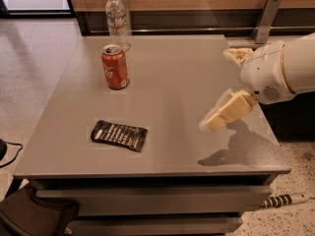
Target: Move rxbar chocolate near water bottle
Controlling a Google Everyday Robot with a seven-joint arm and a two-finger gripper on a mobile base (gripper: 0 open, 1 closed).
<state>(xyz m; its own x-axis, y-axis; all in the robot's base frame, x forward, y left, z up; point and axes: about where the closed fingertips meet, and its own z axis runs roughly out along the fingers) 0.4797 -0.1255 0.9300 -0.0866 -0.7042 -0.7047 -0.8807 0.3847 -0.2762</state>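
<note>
The pincer [220, 95], released and empty over the tabletop's [172, 73] right side, may slip off the flat rxbar chocolate [119, 135] or topple the water bottle [117, 21] on delivery.

Rxbar chocolate [119, 135] was a flat black wrapper with rows of white lettering. It lay flat on the table [177, 68], long side slightly tilted, well apart from the end effector [220, 117], off to its camera-left and a bit nearer the front edge. The end effector hung over the table's right part. Water bottle [116, 22] was clear plastic with a white cap and pale label, upright at the far edge, well beyond and camera-left of the end effector. Bar and bottle were well apart.
</note>
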